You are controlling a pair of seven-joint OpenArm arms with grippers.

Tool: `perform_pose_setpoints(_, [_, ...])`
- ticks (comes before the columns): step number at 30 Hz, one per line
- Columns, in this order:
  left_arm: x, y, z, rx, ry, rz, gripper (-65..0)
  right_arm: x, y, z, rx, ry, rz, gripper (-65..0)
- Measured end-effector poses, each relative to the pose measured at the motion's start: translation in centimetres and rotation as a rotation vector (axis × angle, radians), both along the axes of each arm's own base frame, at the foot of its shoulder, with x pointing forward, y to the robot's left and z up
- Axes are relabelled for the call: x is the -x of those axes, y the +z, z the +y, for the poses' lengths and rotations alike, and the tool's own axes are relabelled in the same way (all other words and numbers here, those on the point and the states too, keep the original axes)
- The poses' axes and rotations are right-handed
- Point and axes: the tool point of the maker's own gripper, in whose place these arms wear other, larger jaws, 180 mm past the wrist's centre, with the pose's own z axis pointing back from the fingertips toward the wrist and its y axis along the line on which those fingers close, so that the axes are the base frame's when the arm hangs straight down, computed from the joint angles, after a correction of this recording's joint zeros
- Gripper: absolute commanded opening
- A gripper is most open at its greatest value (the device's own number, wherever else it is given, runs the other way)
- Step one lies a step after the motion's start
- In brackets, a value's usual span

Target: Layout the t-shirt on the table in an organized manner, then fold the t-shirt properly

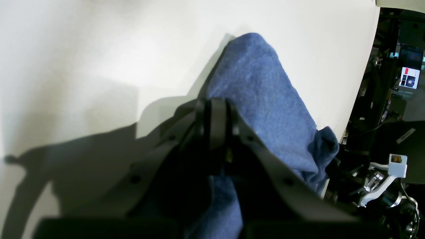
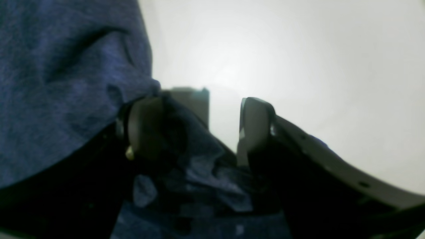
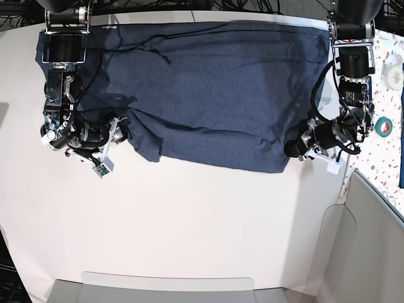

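White tabletop fills the base view, and the table (image 3: 189, 221) is carrying the t-shirt (image 3: 214, 88) across its far half, spread wide with its near hem running wavy and rumpled.

The left gripper (image 1: 217, 132) is sitting at the shirt's corner by the table edge with its jaws pressed together; in the left wrist view a fold of cloth is passing through them, so the corner appears clamped. The right gripper (image 2: 199, 126) is sitting at the opposite corner with its fingers (image 2: 255, 122) standing apart; cloth is lying between and over them, but nothing is being pinched.

Judged step: straightening the near hem during layout. To do it well, the right gripper should close fully on a single layer at the corner, then both arms should draw outward and toward the near side evenly, keeping the hem taut and low.

A speckled side surface (image 3: 392, 95) holding a tape roll (image 3: 383, 125) is lying just beside the left arm, limiting outward travel there.
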Motion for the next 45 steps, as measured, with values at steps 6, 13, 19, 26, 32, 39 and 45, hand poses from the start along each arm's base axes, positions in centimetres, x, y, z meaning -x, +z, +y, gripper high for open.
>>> perform_pose_setpoints(6, [0.0, 0.0, 0.0, 0.000, 0.001, 0.000, -65.0, -0.5, -0.2, -0.9, -0.005, -0.060, 0.018, -65.0])
perform_pose_setpoints(13, [0.0, 0.0, 0.0, -0.001, 0.000, -0.001, -65.0, -3.4, -0.9, -1.7, -0.081, -0.199, 0.060, -65.0])
perform_pose_setpoints(19, [0.2, -0.2, 0.0, -0.001, 0.002, 0.003, -65.0, -5.2, -0.2, -1.9, -0.093, -0.220, 0.042, -65.0])
perform_pose_setpoints(26, [0.4, -0.4, 0.1, -0.001, 0.009, -0.002, -65.0, -7.0, 1.1, -2.2, -0.089, -0.230, -0.024, -65.0])
perform_pose_setpoints(32, [0.8, -0.7, 0.0, 0.000, 0.013, 0.000, -65.0, -9.5, 3.1, -1.7, -0.119, -0.235, -0.060, -65.0])
perform_pose_setpoints(39, [0.8, -0.8, 0.0, 0.002, 0.014, 0.002, -65.0, -12.1, 5.7, -0.8, -0.152, -0.233, -0.104, -65.0])
perform_pose_setpoints(45, [0.9, -0.8, 0.0, 0.003, 0.014, 0.002, -65.0, -12.1, 5.6, -0.2, -0.165, -0.228, -0.103, -65.0])
